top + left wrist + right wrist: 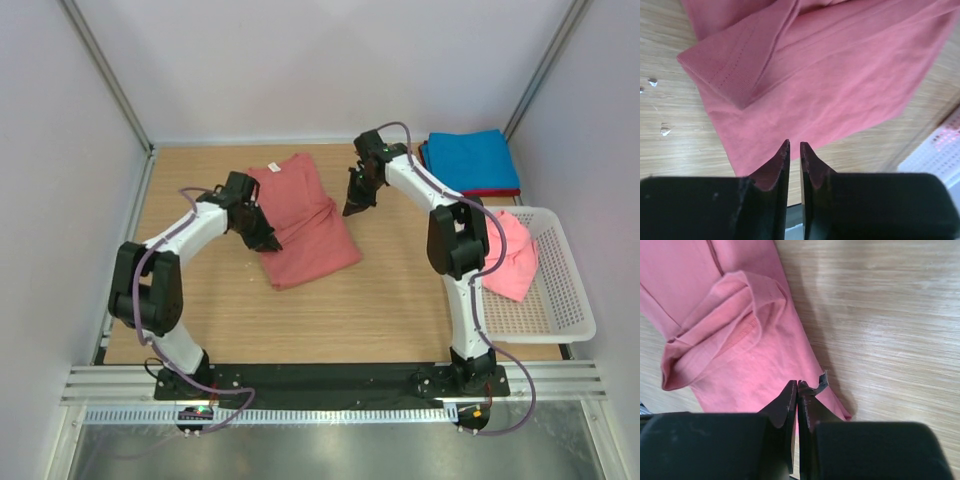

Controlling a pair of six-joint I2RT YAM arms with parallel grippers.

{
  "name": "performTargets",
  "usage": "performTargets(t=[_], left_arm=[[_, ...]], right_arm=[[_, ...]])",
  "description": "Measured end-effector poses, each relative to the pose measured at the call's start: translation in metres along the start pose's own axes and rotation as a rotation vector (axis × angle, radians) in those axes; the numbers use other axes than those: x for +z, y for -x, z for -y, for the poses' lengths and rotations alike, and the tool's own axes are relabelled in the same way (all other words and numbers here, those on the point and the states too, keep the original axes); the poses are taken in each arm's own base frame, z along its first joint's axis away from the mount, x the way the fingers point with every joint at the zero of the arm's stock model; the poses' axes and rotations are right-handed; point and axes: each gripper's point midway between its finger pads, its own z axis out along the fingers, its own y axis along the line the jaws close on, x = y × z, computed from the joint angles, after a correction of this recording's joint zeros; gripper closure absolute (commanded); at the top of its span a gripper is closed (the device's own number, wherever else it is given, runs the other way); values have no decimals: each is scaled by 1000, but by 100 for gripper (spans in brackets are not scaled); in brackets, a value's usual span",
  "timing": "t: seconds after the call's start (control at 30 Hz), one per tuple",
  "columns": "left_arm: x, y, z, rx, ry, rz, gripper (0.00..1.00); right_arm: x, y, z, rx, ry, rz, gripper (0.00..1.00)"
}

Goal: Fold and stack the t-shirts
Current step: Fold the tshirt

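Only a thin edge of the dark red t-shirt (490,193) shows under the blue t-shirt (470,158). The right arm (458,240) covers part of the pink t-shirt (512,262). In the left wrist view the basket (940,155) is blurred and cut by the right edge.

A white mesh basket (560,300) sat at the right edge of the wooden surface (380,310), and a few small pale scraps (662,131) lay on the bare wood.

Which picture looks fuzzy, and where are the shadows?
Right wrist view: wooden table streaky and blurred, dark shadow beside the salmon-red shirt. Left wrist view: stitching sharp, black fingers soft-edged. Top view: even light, all clear.
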Motion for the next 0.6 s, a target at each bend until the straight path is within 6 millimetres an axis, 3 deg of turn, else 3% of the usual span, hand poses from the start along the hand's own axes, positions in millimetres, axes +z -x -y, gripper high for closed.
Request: performTargets(t=[0.1,0.23,0.37,0.6], left_arm=[[19,-13,-10,4,46,-48,90],[38,-12,-24,-9,105,-69,92],[49,-5,-29,-7,141,-64,90],[51,20,-23,19,175,-13,88]], right_arm=[[6,-6,3,-1,-2,-19,92],[8,-4,-3,-11,20,-8,92],[15,-2,-8,-16,35,2,92],[44,-1,-13,-4,32,-17,92]])
